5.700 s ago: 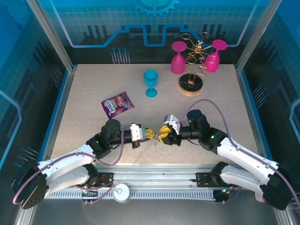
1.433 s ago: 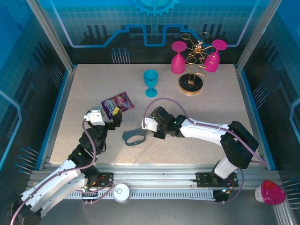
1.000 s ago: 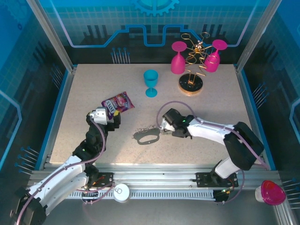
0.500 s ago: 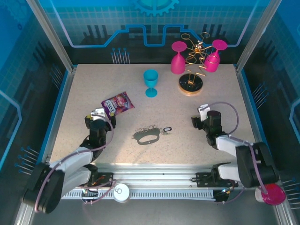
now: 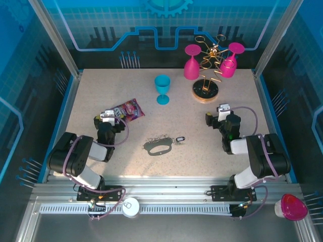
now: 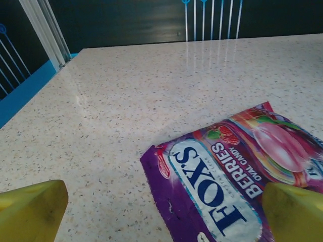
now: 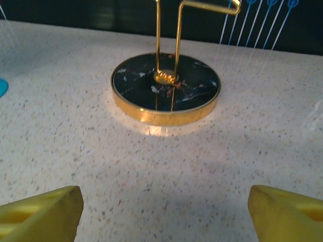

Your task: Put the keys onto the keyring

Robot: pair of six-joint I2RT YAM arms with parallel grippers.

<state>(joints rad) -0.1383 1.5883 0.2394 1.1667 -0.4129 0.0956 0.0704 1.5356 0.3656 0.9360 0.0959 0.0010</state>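
Observation:
The dark grey oval keyring [image 5: 158,147] lies flat on the table's middle, small metal rings clustered along its far side. The keys [image 5: 179,139], a tiny black tag with a silver key, rest at its right end, touching or nearly touching it. My left gripper [image 5: 107,119] sits folded back at the left, open, its yellow fingertips [image 6: 30,212] wide apart with nothing between them. My right gripper [image 5: 220,113] is folded back at the right, open and empty, yellow fingertips [image 7: 40,212] spread over bare table.
A purple Fox's candy packet [image 6: 237,171] lies just ahead of the left gripper. The gold wire stand's black base [image 7: 165,85] stands ahead of the right gripper, with pink goblets [image 5: 192,61] hung on it. A blue goblet [image 5: 162,88] stands mid-back.
Both arms have drawn back to their sides. The right gripper let go and moved away rightward, opening wider, leaving the keyring and keys lying on the table.

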